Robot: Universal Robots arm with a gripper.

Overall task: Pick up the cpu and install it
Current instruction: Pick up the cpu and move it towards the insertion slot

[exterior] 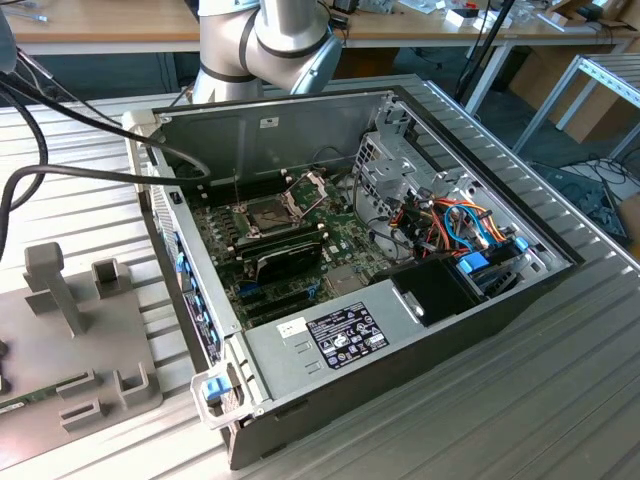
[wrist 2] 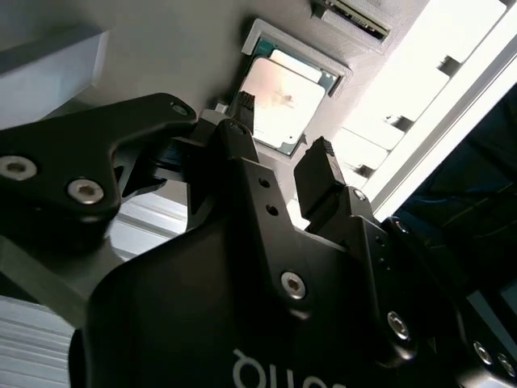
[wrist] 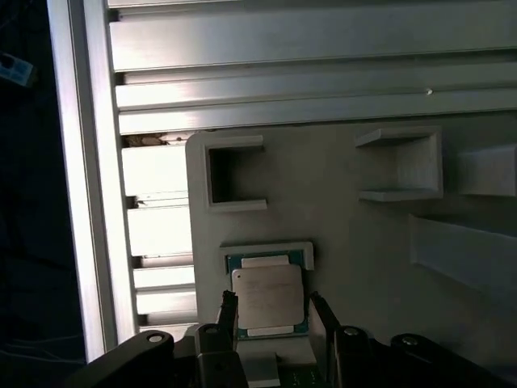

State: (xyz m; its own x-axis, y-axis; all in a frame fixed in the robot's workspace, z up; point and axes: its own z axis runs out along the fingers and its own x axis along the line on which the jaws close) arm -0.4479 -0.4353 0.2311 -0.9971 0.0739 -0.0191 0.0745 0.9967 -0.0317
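Between parted claw (wrist 2: 281, 129) fingers (wrist 2: 323, 166), the cpu (wrist 2: 284, 97) (one edge partly hidden)

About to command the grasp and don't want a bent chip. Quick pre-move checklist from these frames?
1. gripper jaws open: ok.
2. fingers on either side of the cpu: ok.
3. cpu seated in its holder: ok.
4. fingers clear of the cpu edges: cannot tell.
5. socket frame raised on the motherboard: ok.
6. Socket empty: cannot tell.
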